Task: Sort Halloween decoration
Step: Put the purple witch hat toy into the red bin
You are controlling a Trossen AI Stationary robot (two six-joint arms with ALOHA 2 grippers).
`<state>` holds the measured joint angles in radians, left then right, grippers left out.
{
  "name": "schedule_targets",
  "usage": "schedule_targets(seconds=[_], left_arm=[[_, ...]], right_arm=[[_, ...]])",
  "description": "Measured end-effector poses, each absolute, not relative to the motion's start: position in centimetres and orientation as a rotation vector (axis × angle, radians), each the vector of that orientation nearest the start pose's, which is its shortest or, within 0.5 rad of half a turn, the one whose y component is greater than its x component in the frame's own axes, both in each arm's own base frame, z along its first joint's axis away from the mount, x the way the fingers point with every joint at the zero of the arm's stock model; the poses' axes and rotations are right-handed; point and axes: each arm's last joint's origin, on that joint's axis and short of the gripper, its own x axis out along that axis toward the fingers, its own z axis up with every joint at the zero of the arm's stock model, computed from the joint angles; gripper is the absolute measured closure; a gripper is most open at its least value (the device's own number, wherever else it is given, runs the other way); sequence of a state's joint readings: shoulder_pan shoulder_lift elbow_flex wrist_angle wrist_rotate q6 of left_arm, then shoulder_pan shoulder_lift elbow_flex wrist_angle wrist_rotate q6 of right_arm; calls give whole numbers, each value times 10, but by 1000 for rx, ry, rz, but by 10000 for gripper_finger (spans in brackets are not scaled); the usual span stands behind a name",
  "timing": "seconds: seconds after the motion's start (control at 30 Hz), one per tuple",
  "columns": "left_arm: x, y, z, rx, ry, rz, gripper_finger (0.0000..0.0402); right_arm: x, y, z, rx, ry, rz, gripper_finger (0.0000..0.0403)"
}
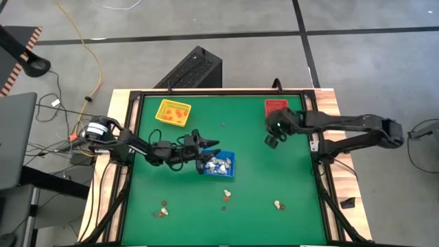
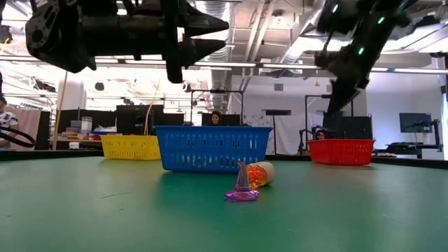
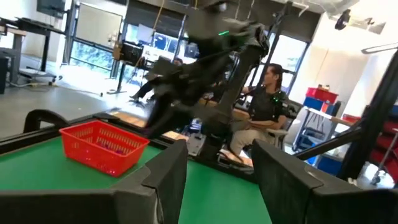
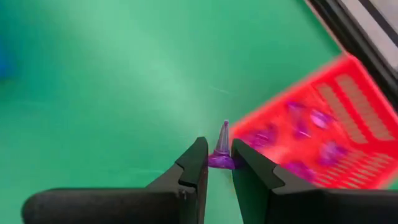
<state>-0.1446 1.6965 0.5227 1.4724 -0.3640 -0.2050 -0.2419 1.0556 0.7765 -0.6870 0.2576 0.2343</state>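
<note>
the left gripper (image 1: 214, 143) hangs over the blue tray (image 1: 228, 169) near the middle of the green table (image 1: 260, 185), its fingers (image 3: 166, 177) spread apart with nothing between them. whitish trinkets (image 1: 218, 165) lie heaped inside that tray.

the right gripper (image 4: 217, 163) sits toward the far right of the table, near the red tray (image 1: 275, 106) — its fingers are pinched on a small purple witch hat (image 4: 221, 152), cone upward. in the right wrist view the red tray (image 4: 323, 140) lies just beyond the hat, with several more purple pieces (image 4: 323, 118) inside it.

the yellow tray (image 1: 173, 112) stands at the far left of the table and holds orange bits.

loose trinkets are still scattered along the near side of the table: a dark red-brown cluster (image 1: 162, 212) at the left, a whitish piece (image 1: 226, 196) near the middle, another whitish one (image 1: 278, 204) farther right. in the low view a purple hat (image 2: 242, 187) stands upright on the table in front of the blue tray, with an orange piece (image 2: 261, 173) just behind it — touching or not, i cannot tell.

a seated person (image 3: 266, 102) shows in the room beyond the table.
</note>
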Motion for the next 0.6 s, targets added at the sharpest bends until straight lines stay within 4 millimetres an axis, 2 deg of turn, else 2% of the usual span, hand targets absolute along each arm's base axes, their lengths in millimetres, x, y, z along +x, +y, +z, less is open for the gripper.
schedule_targets(seconds=[0.2,0.3,0.43,0.6], left_arm=[[293,-39,196,-269,-327,166,231],[293,-42,198,-260,-331,156,231],[293,-44,198,-246,-331,152,231],[293,-44,198,-244,-324,153,231]], right_arm=[[184,-109,221,285,1049,-780,309],[179,-130,208,355,1101,-865,304],[176,-139,200,382,1144,-858,268],[174,-143,202,372,1129,-879,191]])
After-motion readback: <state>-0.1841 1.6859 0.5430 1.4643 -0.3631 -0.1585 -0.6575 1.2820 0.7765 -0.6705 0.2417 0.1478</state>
